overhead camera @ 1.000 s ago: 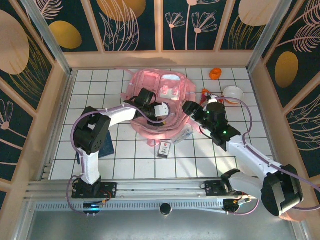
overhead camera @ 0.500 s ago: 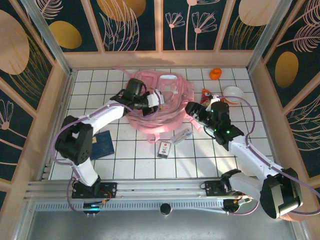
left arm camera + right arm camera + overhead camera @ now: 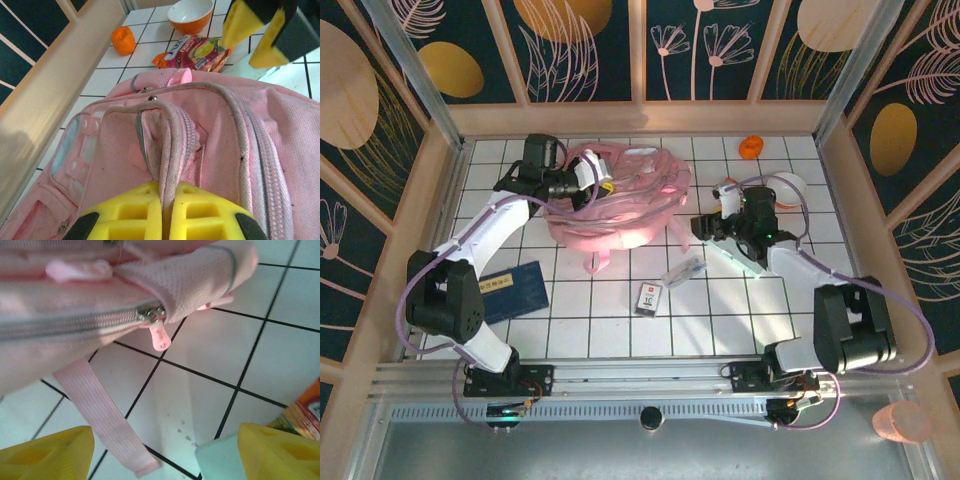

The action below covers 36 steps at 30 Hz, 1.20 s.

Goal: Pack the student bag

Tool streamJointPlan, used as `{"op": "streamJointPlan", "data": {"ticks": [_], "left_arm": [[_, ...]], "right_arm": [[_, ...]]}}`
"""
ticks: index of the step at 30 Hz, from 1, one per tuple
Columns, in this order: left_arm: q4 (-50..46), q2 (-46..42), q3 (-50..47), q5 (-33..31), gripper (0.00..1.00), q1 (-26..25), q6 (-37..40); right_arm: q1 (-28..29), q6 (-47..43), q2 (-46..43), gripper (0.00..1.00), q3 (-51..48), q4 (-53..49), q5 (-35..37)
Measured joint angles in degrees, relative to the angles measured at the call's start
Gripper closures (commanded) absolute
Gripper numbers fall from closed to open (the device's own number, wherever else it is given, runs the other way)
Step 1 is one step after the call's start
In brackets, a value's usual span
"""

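snack packet, red and yellow, glossy: large white brand lettering across the front, too blurred and creased to read | small white box with a red mark: a couple of dark characters, too small to make out | dark blue flat booklet: pale line of cover print, illegible

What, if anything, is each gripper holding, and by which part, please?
The left gripper pinches the student bag by a zip-edged fold; the right gripper is open, holding nothing.

One student bag, one bowl, one snack packet, one notebook.
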Motion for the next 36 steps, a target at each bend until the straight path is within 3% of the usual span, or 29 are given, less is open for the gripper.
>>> {"op": "streamJointPlan", "data": {"ticks": [9, 19, 25, 30, 36], "left_arm": [[-0.92, 0.00, 0.57, 1.09, 1.00, 0.04, 0.68], [-0.92, -0.72, 0.57, 1.09, 1.00, 0.04, 1.11], [-0.52, -0.90, 0.57, 1.51, 1.00, 0.04, 1.09], [-0.48, -0.90, 0.57, 1.53, 1.00, 0.04, 1.09], [-0.07, -0.90, 0.50, 1.53, 1.00, 0.04, 1.09]], "right_arm": [[-2.40, -14.36, 13.42, 0.26, 7.41, 4.13, -10.05], [-2.80, -19.54, 19.78, 0.28, 12.79, 5.97, -19.04], [-3.30, -21.11, 21.33, 0.42, 14.64, 4.70, -22.93], [-4.85, -21.51, 21.35, 0.62, 15.58, 4.04, -26.21], [-6.58, -21.64, 21.35, 0.72, 15.67, 3.41, -29.86]]}}
